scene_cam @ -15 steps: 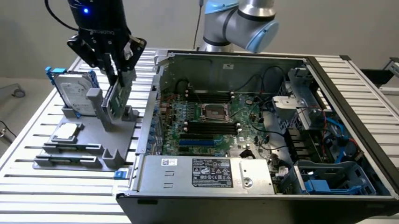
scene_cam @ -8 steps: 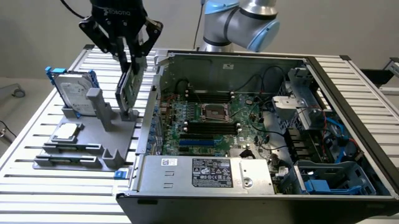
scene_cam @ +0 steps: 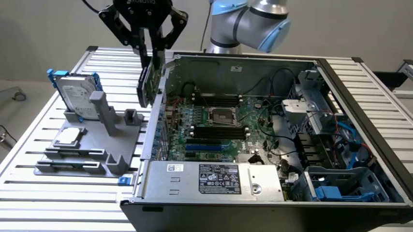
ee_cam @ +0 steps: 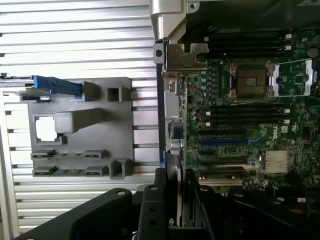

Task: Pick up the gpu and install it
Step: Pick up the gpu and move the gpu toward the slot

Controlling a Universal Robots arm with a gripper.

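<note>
one gpu (scene_cam: 147, 84) in jaws above case rim (scene_cam: 153, 131), motherboard (scene_cam: 213, 128) inside

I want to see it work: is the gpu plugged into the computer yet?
No, the gripper holds the gpu up above the wall of the case, not in a slot.

Slim dark gpu (scene_cam: 147, 87), upright, edge-on (silver bracket at one end), aloft above the case's edge.

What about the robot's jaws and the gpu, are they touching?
Touching. In the exterior view the gpu hangs in the air under the gripper, with the jaws clamped on its upper edge.
</note>
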